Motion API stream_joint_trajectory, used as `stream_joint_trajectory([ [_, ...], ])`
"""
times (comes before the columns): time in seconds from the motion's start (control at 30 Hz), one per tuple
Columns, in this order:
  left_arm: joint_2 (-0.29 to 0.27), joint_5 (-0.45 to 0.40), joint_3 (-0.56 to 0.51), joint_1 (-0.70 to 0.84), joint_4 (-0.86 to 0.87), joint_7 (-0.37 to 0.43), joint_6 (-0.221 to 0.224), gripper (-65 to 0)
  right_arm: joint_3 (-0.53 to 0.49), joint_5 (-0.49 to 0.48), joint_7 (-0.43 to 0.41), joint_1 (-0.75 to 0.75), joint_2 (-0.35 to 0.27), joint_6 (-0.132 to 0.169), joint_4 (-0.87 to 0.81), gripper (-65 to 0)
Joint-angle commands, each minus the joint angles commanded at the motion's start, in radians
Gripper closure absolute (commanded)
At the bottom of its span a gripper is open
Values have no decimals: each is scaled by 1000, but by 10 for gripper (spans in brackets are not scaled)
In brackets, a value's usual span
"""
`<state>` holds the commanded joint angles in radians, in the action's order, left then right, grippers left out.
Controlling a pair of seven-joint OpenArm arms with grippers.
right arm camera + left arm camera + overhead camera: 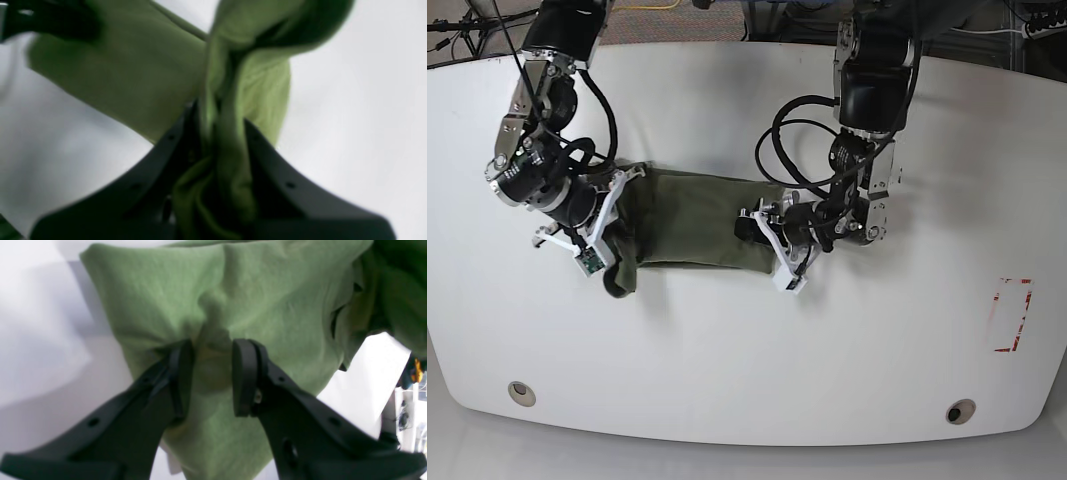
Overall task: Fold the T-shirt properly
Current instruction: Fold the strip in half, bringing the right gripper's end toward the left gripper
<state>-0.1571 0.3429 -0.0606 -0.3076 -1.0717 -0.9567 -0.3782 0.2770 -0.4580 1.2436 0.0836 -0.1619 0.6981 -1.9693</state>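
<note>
Olive-green soft cotton T-shirt [692, 225] bunched into narrow band at mid white desk [747, 380], lying between both arms.

Right gripper [222, 115]: fingers clamped on thick gathered wad. Left gripper [211, 373]: fingers parted over unpinched cloth at other end.

Judged step: carrying fold across. Do well: keep both ends level, equal tension, lay hem flat before release.

Room: bare desk toward near rim, wide; red-marked rectangle [1011, 315] well apart. Cables [792, 135] hang near left arm; snag risk.
</note>
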Motion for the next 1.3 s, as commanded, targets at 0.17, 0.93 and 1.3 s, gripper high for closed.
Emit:
stream_joint_trajectory([
  [0.17,0,0,-5,8,2,6,0,-201,-41,2,0,11,44,0,3,0],
  [0.93,0,0,-3,21,-2,5,0,-201,-101,0,-29,71,143,0,54,0],
  [1.3,0,2,-3,21,-5,5,-3,-201,-106,2,-61,81,170,0,133,-135],
])
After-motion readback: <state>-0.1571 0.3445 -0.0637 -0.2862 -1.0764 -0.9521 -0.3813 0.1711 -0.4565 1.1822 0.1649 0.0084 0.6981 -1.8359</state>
